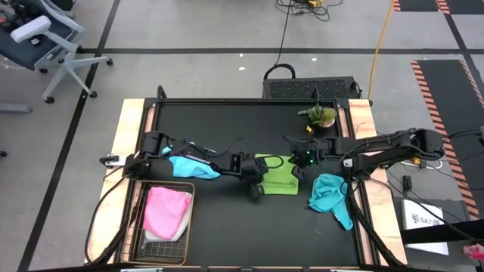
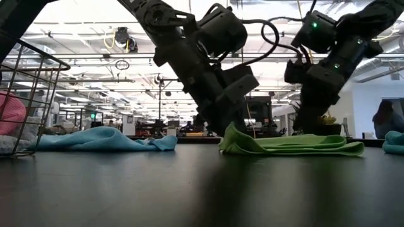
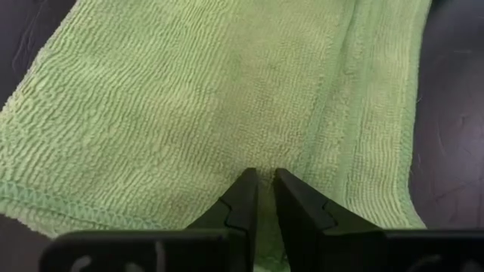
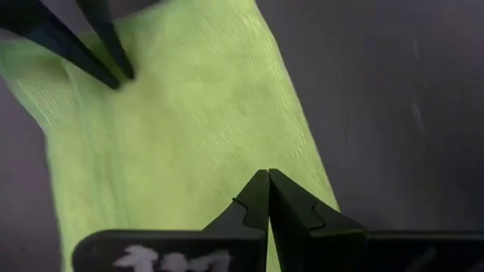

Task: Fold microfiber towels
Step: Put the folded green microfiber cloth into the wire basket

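So the work surface is a matte black tabletop (image 1: 227,121) edged with pale plywood strips on both sides, set on a grey floor marked with dark tape lines. An office chair (image 1: 45,38) is parked off the far left corner, and a yellow cable (image 1: 382,41) runs across the floor behind the table. From table height, a big open workshop with rows of ceiling lights is seen in the background.

The lime green towel (image 1: 278,175) is laid near the middle of the table, folded into a flattish rectangle with stacked layers visible at its edge in the low view. Up close its weave is ribbed and nubby, with a stitched hem along the border. The left gripper (image 3: 263,181) is pressed down on it with a small bit of the cloth pinched between nearly closed fingers. The right gripper (image 4: 268,177) is fully closed, tips touching, right at the far edge of the same towel; whether any cloth is caught there can't be told.

The light blue towel (image 1: 193,166) is crumpled under the left arm. The teal towel (image 1: 329,198) is bunched near the right edge. The pink towel (image 1: 166,211) is piled in the wire mesh basket (image 1: 144,249) at the front left. A small potted plant (image 1: 321,115) is set at the back right.
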